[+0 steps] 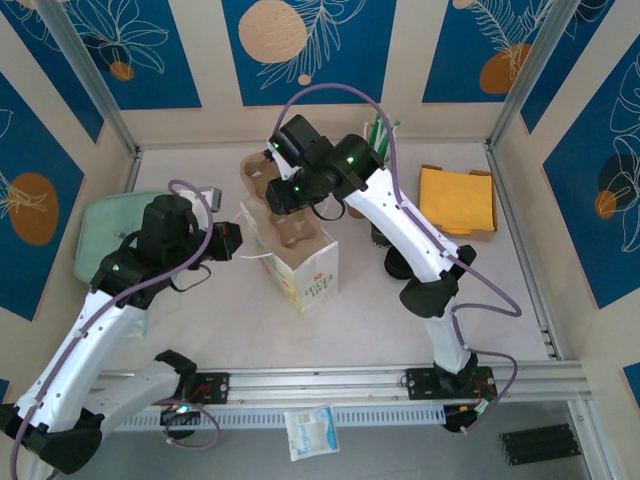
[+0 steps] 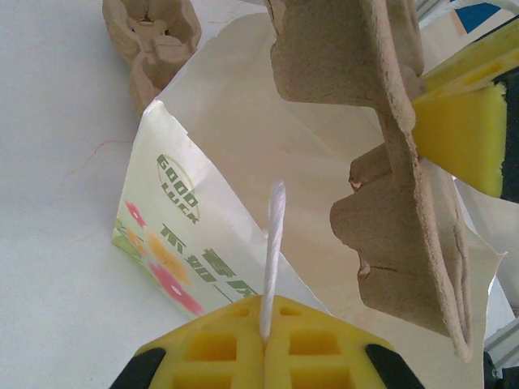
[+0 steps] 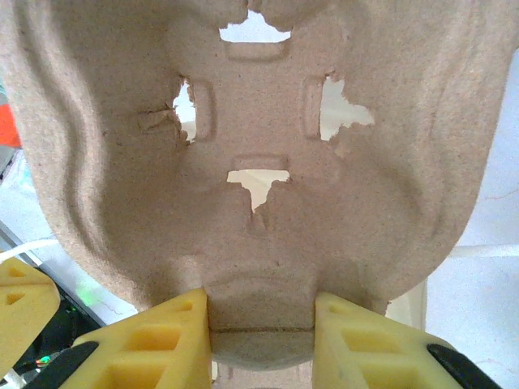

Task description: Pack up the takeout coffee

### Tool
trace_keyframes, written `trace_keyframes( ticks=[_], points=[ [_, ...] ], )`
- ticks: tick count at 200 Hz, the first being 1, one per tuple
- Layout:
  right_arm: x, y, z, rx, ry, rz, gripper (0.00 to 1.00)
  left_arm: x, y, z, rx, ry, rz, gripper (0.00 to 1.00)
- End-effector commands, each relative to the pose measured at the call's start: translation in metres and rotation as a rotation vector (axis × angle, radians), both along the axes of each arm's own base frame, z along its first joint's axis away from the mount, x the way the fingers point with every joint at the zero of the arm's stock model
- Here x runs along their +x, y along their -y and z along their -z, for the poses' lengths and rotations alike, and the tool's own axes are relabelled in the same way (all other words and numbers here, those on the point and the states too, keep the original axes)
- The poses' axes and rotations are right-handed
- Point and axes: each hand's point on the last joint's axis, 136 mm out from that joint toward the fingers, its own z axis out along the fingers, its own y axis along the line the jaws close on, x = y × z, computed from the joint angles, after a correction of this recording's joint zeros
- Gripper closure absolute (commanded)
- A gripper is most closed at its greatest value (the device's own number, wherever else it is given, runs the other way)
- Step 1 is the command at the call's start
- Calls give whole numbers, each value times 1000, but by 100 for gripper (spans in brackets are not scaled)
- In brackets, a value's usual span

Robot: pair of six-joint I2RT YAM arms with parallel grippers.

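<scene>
in the top view, a white paper bag (image 1: 305,268) stands open at the middle of the table. the left gripper (image 1: 232,240), at the bag's 9 o'clock, is fully closed, and the left wrist view shows its yellow pads (image 2: 211,344) pinching the bag's thin white handle (image 2: 272,251). that view also shows green "good life" lettering and pink and orange flowers on the bag's (image 2: 182,235) side.

the right gripper (image 1: 285,190), at the bag's 12 o'clock, is partly closed on a brown moulded-pulp cup carrier (image 1: 295,232) that hangs in the mouth of the bag. in the right wrist view its 2 yellow fingers (image 3: 146,340) clamp the narrow edge tab of the carrier (image 3: 259,121), whose cup holes are torn and ragged. a 2nd carrier (image 1: 255,178) lies on the table at the bag's 11 o'clock, also seen at 11 o'clock in the left wrist view (image 2: 150,36).

the takeout coffee (image 1: 396,266) seems to be the dark round-topped shape at the bag's 3 o'clock, tucked under the right arm. only a black top shows, and its brown side cannot be made out.

a stack of yellow squares (image 1: 457,198) sits at 2 o'clock, green-and-white straws (image 1: 382,130) at 1 o'clock, and a pale green tray (image 1: 105,228) at 9 o'clock.
</scene>
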Motion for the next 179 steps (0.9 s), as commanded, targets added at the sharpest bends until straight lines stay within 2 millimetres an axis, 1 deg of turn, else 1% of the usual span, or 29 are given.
trace_keyframes(
  ticks=[1,76,117,179],
  points=[
    [-3,-3,-6,37,-14,-2,70,1,1,-2,-21,-2,1,100],
    [-14,2,17,-69,-20,-6,70,2,0,-2,-16,1,-3,100],
    [-17,4,20,-95,-9,-4,70,2,0,-2,-19,2,-5,100],
    [-21,11,19,-123,5,0,70,2,-1,-2,-15,0,-9,100]
  ],
)
